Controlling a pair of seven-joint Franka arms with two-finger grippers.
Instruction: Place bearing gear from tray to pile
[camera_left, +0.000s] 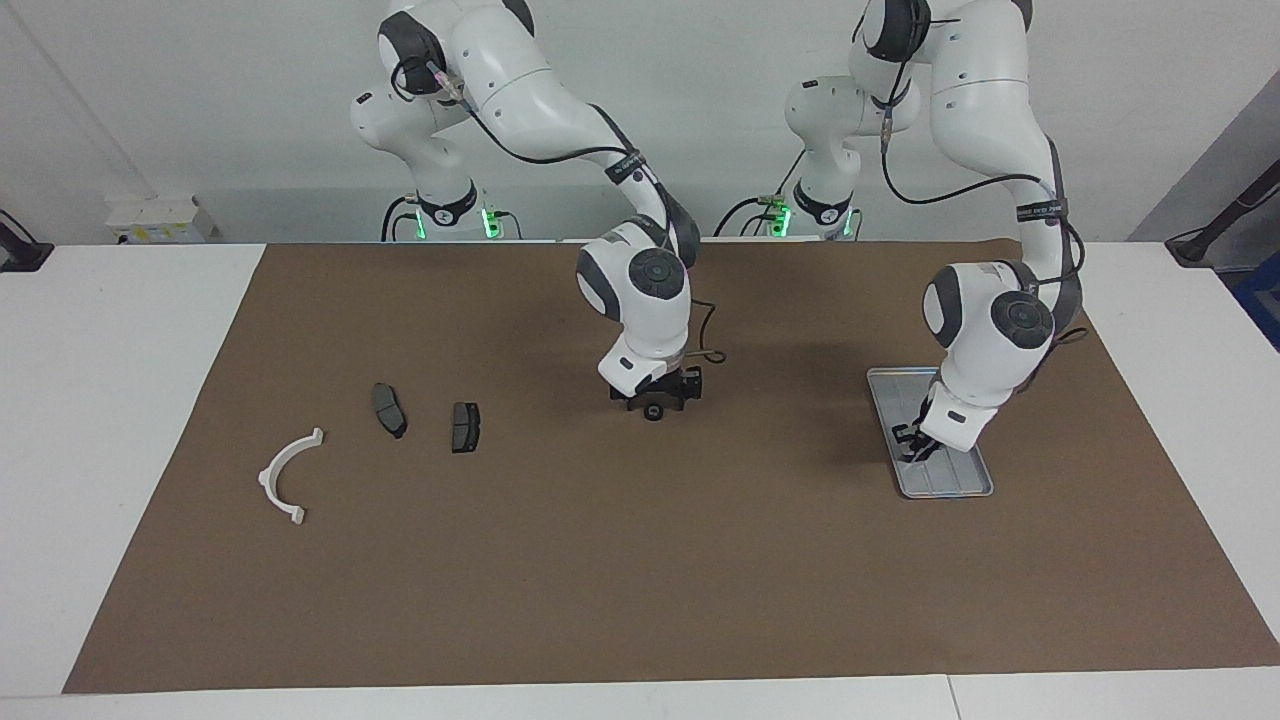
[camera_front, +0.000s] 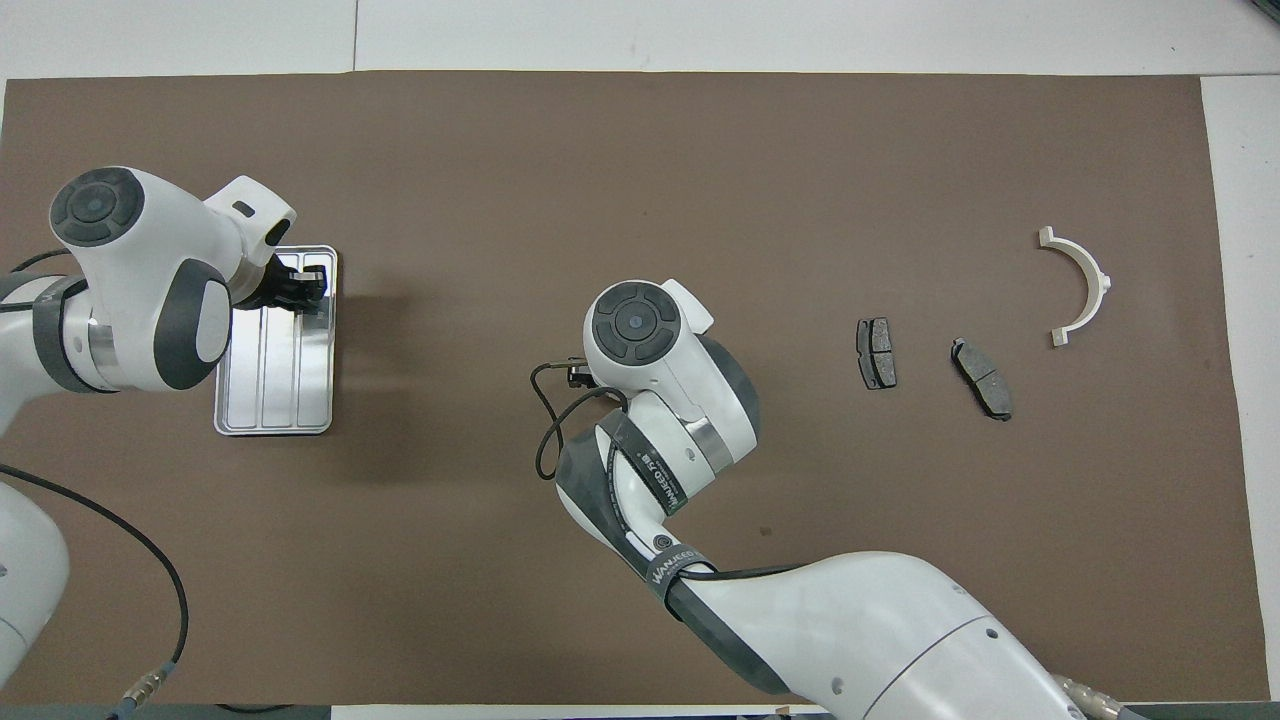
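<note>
The bearing gear (camera_left: 653, 412), small, dark and round, rests on the brown mat mid-table. My right gripper (camera_left: 654, 404) stands low over it, fingers apart on either side; the overhead view hides both under the right wrist. My left gripper (camera_left: 913, 447) (camera_front: 305, 293) is partly closed and low inside the silver tray (camera_left: 950, 482) (camera_front: 270, 390), with something small between its fingertips. The pile lies toward the right arm's end: a white bracket (camera_left: 272, 463) (camera_front: 1095, 275) and two dark pads (camera_left: 389, 409) (camera_left: 464, 427).
A brown mat (camera_left: 640, 580) covers most of the white table. The ridged floor of the tray shows bare. Open mat lies between the gear and the nearest dark pad (camera_front: 876, 353).
</note>
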